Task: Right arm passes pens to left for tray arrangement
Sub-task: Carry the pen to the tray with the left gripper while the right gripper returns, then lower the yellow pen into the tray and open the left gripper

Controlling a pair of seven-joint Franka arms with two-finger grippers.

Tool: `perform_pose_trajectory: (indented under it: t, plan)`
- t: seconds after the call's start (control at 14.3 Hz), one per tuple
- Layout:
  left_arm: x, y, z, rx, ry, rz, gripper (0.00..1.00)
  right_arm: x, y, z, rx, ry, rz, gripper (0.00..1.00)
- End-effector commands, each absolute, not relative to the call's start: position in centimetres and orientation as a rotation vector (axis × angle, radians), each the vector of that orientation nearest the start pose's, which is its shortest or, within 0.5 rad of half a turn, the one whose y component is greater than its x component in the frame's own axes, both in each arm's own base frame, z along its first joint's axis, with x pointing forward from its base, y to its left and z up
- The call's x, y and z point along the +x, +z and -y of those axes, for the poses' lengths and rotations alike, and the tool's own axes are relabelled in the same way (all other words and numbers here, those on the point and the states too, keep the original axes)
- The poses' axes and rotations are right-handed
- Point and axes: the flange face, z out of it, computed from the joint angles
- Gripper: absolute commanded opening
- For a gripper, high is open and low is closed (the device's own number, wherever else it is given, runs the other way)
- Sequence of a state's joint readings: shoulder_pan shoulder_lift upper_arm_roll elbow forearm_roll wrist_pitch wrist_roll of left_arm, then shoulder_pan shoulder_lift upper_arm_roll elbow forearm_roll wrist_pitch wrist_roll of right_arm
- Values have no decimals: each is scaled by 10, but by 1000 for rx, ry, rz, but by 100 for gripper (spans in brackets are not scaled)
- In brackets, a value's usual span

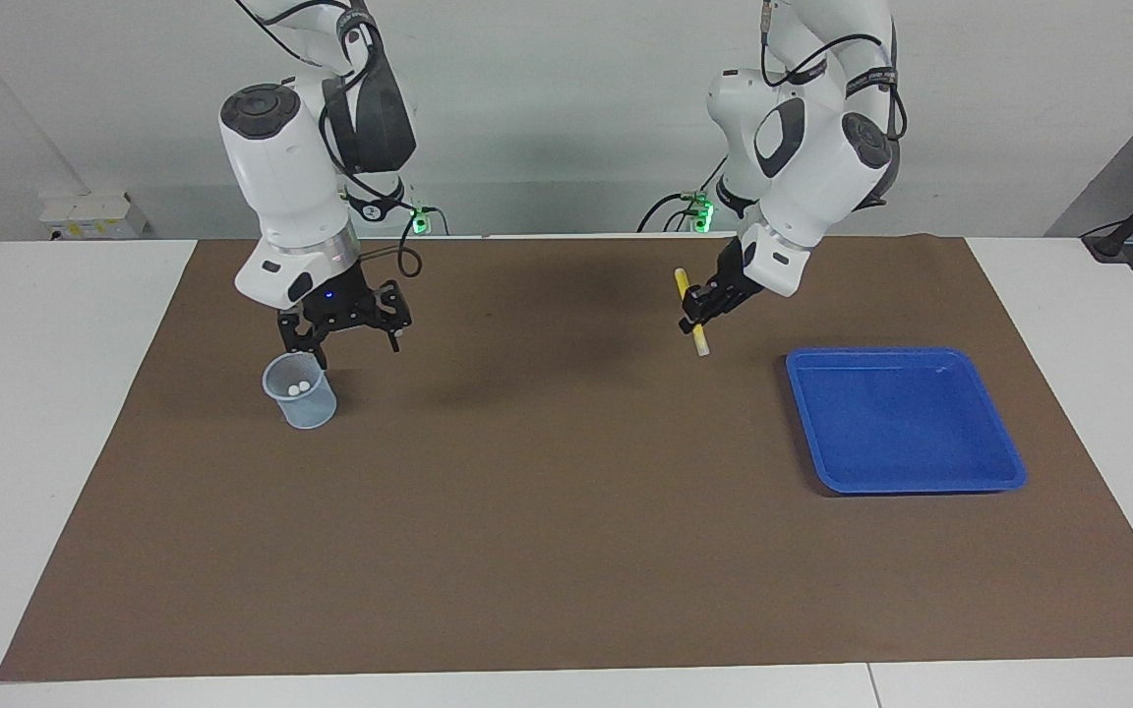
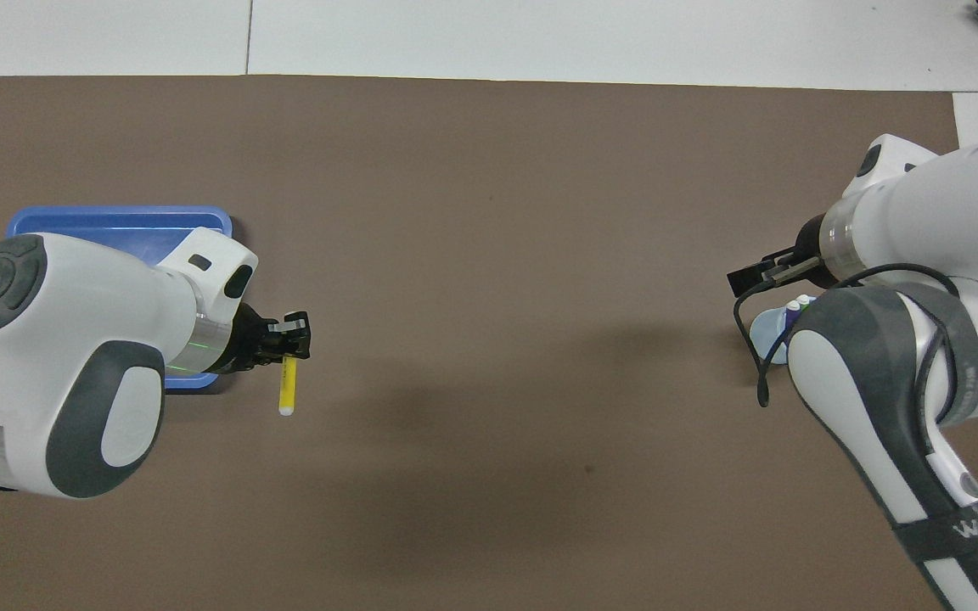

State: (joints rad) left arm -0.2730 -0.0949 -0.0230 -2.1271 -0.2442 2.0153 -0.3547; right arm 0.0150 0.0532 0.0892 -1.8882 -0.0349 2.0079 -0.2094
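A brown mat [image 1: 566, 551] covers a white table [image 1: 45, 413]; the account runs from the right arm's end to the left arm's, as the facing view reads.

Near the right arm's end stands a small pale mesh cup [image 1: 300, 390]. The facing view looks into it and shows two whitish pen ends [image 1: 298, 388]; in the overhead view the arm hides most of the cup, but a purple pen [image 2: 786, 312] shows by its whitish end. The green one's colour cannot be made out.

The right gripper [image 1: 342, 334] hangs just above the cup, pointing down, its fingers spread wide and holding nothing. Only the facing view shows this spread; from overhead just a black tip [image 2: 752, 276] appears.

The mat's middle is bare apart from shadows.

The left gripper [image 1: 700, 307] is up in the air over the mat, just beside the tray, fingers clamped on the yellow pen [image 1: 691, 313]. The pen is held roughly level with its whitish end toward the facing camera.

The blue tray [image 1: 906, 420] lies toward the left arm's end. The facing view shows it whole with nothing in it; overhead, the left arm covers most of the tray [image 2: 115, 222].
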Motion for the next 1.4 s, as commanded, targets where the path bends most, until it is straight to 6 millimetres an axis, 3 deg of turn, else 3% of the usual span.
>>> perform_pose_trajectory:
  t: [0.0, 0.14, 0.28, 0.49, 0.7, 1.05, 1.19, 1.33]
  plan:
    - [489, 454, 136, -3248, 139, 66, 0, 581, 454, -30, -3151, -63, 504, 100]
    - [496, 451, 109, -3202, 121, -14, 0, 580, 443, -17, -3154, -52, 479, 100]
    - [503, 442, 79, -3157, 113, -89, 0, 578, 430, -2, -3158, -47, 432, 90]
    - [516, 424, 51, -3141, 99, -130, 0, 575, 408, 2, -3154, -31, 404, 84]
    - [529, 402, 38, -3131, 72, -116, 0, 571, 398, 2, -3151, -4, 356, 79]
    - [544, 367, 34, -3111, 44, -133, 0, 564, 385, 7, -3148, 27, 321, 77]
    - [548, 353, 33, -3112, 46, -134, 0, 564, 385, 8, -3148, 27, 319, 59]
    - [553, 338, 27, -3113, 35, -149, 0, 564, 384, 9, -3148, 32, 314, 53]
